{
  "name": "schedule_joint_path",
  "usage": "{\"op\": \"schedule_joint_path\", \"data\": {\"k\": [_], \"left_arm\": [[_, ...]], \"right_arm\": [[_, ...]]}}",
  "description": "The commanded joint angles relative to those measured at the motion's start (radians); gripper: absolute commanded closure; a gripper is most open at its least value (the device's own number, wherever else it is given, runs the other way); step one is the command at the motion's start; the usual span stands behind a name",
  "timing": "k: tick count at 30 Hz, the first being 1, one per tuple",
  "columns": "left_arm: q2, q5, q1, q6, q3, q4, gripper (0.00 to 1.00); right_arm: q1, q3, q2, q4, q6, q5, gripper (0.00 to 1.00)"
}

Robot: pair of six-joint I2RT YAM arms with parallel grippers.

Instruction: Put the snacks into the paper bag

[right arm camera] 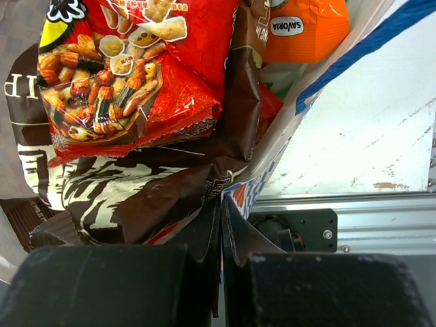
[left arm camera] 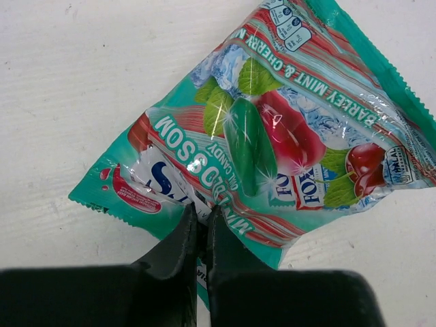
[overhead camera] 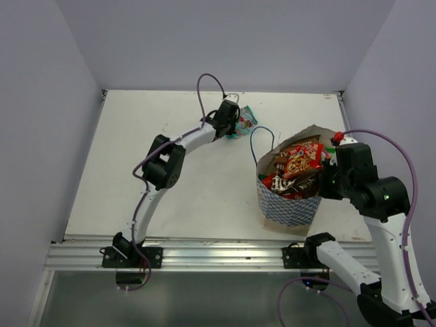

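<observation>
A teal sweet packet (left arm camera: 272,136) lies flat on the white table at the back, and my left gripper (left arm camera: 201,211) is shut on its near edge; from above the same packet (overhead camera: 246,121) pokes out beside that gripper (overhead camera: 234,127). The paper bag (overhead camera: 289,208) stands at the right with its chequered lower side toward me. Inside it lie a red packet (right arm camera: 136,61), a brown crisp bag (right arm camera: 136,184) and an orange packet (right arm camera: 306,30). My right gripper (right arm camera: 222,201) is shut on the bag's wall (right arm camera: 272,153), at its right rim (overhead camera: 327,178).
A blue string handle (overhead camera: 262,139) arches up from the bag's left side toward the left arm. The metal rail (overhead camera: 204,255) with both arm bases runs along the near edge. Grey walls close in the table on three sides.
</observation>
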Motion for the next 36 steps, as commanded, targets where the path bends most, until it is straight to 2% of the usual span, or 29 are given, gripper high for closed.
{"op": "schedule_joint_path", "data": {"k": [1,6,11,14,17,21,24,30,34,36], "left_arm": [[-0.002,-0.055,0.007,0.016,-0.007,-0.080,1.00],[-0.224,-0.075,-0.014,0.037,-0.019,-0.049,1.00],[-0.421,-0.037,-0.058,-0.004,0.117,-0.068,1.00],[-0.531,-0.023,-0.135,0.005,0.209,-0.057,1.00],[-0.570,0.035,-0.230,0.004,0.275,-0.034,1.00],[-0.607,0.155,-0.353,-0.074,0.271,0.006,1.00],[-0.611,0.161,-0.439,-0.102,0.225,-0.006,1.00],[-0.619,0.117,-0.592,-0.096,0.039,-0.084,1.00],[-0.596,0.120,-0.622,-0.085,-0.094,-0.156,1.00],[-0.535,0.129,-0.623,-0.072,-0.076,-0.254,1.00]], "right_arm": [[0.003,0.035,-0.005,0.031,-0.013,-0.020,1.00],[0.003,0.027,-0.027,0.037,-0.005,-0.023,1.00],[0.003,0.027,-0.041,0.041,-0.005,-0.028,1.00],[0.003,0.021,-0.054,0.045,-0.005,-0.032,1.00],[0.003,0.018,-0.068,0.045,-0.005,-0.043,1.00],[0.003,0.014,-0.085,0.041,-0.005,-0.048,1.00],[0.003,0.012,-0.097,0.037,-0.009,-0.055,1.00],[0.003,0.010,-0.110,0.035,-0.017,-0.063,1.00],[0.003,0.006,-0.116,0.037,-0.023,-0.069,1.00],[0.003,0.007,-0.117,0.037,-0.025,-0.075,1.00]]}}
